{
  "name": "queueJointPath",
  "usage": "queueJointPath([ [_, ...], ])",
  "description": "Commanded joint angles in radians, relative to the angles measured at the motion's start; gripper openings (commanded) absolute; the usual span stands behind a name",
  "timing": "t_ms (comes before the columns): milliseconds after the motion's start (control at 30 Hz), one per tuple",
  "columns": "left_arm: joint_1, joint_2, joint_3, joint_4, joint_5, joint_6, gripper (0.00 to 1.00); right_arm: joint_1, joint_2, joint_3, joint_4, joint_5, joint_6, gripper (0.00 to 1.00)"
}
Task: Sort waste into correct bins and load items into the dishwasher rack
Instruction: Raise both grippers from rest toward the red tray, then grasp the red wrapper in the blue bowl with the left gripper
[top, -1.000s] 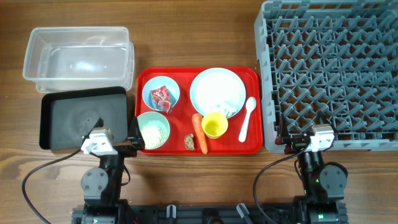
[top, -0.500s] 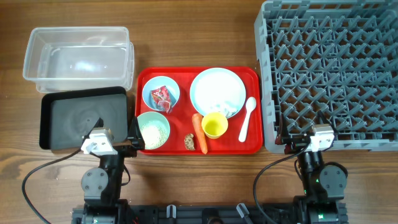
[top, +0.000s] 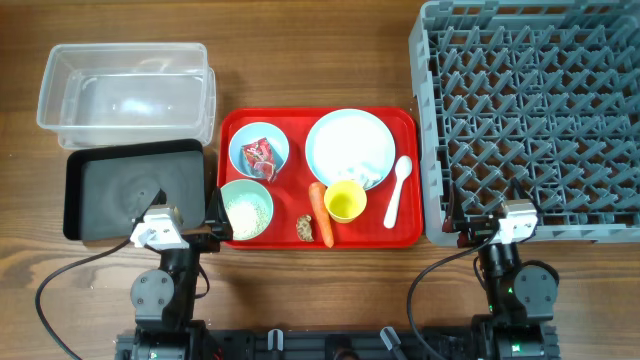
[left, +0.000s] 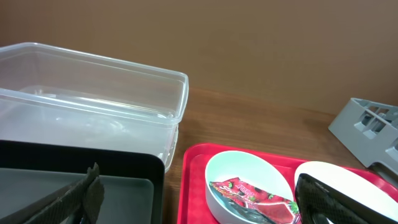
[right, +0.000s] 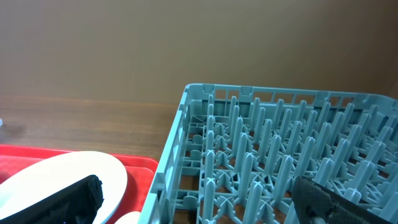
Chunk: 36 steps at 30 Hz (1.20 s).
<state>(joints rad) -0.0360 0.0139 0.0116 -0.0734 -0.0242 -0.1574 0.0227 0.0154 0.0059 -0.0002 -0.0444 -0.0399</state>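
Observation:
On the red tray (top: 405, 232) sit a pale blue bowl (top: 240, 150) holding a red-and-white wrapper (top: 260, 157), a blue plate (top: 350, 145), a mint bowl (top: 246, 209) of rice, a carrot (top: 320, 213), a brown lump (top: 304, 228), a yellow cup (top: 345, 201) and a white spoon (top: 397, 188). The clear tub (top: 125, 90) and black tray (top: 135, 188) lie left, the grey rack (top: 535, 120) right. My left gripper (top: 200, 222) hovers open near the tray's front left corner. My right gripper (top: 475, 224) is open at the rack's front left corner. Both are empty.
In the left wrist view the wrapper (left: 252, 196) lies in the bowl straight ahead, with the tub (left: 93, 99) behind the black tray (left: 124, 171). The right wrist view shows the rack's pegs (right: 261, 162) and the plate's edge (right: 68, 177).

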Motion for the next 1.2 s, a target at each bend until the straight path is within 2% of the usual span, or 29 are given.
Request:
queueJointPath([
  [0, 0.008, -0.005, -0.006, 0.002, 0.016, 0.019, 1.00, -0.001, -0.005, -0.001, 0.002, -0.009, -0.013, 1.00],
  [300, 0.008, 0.000, -0.006, 0.002, 0.016, 0.008, 1.00, -0.001, -0.004, -0.001, 0.002, -0.009, 0.033, 1.00],
  [567, 0.008, 0.054, -0.006, 0.002, 0.016, -0.093, 1.00, -0.001, 0.031, 0.042, -0.030, -0.009, 0.073, 1.00],
  [667, 0.008, 0.089, 0.007, 0.002, 0.016, -0.121, 1.00, -0.001, 0.073, 0.092, -0.050, -0.008, 0.072, 1.00],
  [767, 0.008, 0.187, 0.095, -0.018, 0.016, -0.121, 1.00, -0.001, 0.215, 0.211, -0.084, -0.009, 0.070, 1.00],
  [967, 0.008, 0.392, 0.307, -0.204, 0.016, -0.121, 1.00, -0.001, 0.451, 0.418, -0.200, -0.010, 0.119, 1.00],
  [1167, 0.008, 0.651, 0.613, -0.476, 0.020, -0.120, 1.00, -0.001, 0.715, 0.665, -0.438, -0.088, 0.121, 1.00],
])
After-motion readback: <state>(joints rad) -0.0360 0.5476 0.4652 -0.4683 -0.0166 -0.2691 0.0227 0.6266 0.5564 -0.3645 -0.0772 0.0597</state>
